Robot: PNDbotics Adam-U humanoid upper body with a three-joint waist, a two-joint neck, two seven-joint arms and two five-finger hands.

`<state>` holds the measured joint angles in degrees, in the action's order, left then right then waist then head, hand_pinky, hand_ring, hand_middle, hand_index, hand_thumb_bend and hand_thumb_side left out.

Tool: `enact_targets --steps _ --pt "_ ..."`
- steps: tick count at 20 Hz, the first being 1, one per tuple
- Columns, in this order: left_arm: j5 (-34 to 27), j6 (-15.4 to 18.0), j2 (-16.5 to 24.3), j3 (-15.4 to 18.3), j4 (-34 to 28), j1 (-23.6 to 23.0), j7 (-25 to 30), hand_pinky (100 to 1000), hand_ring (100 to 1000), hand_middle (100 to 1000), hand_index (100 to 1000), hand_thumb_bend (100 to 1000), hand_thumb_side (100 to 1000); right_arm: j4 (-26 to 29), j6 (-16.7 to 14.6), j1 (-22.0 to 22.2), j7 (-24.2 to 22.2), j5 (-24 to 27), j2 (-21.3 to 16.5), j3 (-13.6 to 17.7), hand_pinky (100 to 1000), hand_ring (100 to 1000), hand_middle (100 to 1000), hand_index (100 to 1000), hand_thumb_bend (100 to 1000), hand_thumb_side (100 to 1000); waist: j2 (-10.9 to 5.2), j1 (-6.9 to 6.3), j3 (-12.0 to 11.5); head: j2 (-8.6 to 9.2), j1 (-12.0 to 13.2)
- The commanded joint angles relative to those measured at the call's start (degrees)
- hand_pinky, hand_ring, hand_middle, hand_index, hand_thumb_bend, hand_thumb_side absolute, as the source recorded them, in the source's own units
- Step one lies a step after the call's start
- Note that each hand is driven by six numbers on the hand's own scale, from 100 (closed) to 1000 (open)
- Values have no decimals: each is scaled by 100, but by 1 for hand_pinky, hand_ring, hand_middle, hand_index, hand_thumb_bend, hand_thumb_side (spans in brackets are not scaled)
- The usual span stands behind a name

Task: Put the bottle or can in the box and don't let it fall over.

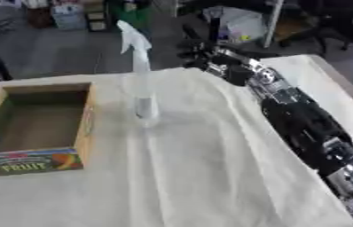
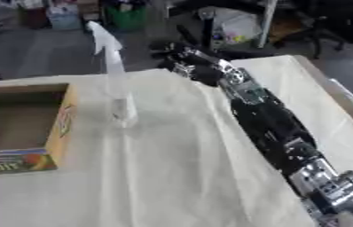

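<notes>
Cardboard box (image 1: pixel 85 133) sits open near me, its left side cut off. Left of my right hand (image 1: pixel 203 55) – apart from it – the clear spray bottle (image 1: pixel 141 84) stands upright on cloth (image 1: pixel 210 168). The hand's blurred; finger state I cannot tell.

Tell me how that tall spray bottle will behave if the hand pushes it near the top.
The spray bottle looks tall, narrow-based: likely to tip. Clear and seemingly near empty, so probably light. The right hand is beside its upper part.

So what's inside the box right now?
Nothing visible: the box shows a bare brown floor. Its near wall hides the front strip. The spray bottle stands outside on the cloth.
</notes>
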<state>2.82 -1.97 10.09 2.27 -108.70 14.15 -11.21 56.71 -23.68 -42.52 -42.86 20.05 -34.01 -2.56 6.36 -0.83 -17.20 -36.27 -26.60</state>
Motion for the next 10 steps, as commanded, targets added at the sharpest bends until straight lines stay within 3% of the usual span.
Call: enact_targets --steps 1,10 --pt "-25 15 29 45 -119 113 -20 749 753 617 798 544 577 -214 -192 -188 -26 -227 -70 8 986 1000 1000 1000 100 470 -40 14 -43 76 -142" --pt "-55 25 -48 -25 -70 239 58 749 753 618 798 538 576 -940 -492 -318 596 -1082 -66 126 1000 1000 1000 1000 100 451 -70 96 -195 55 -319"
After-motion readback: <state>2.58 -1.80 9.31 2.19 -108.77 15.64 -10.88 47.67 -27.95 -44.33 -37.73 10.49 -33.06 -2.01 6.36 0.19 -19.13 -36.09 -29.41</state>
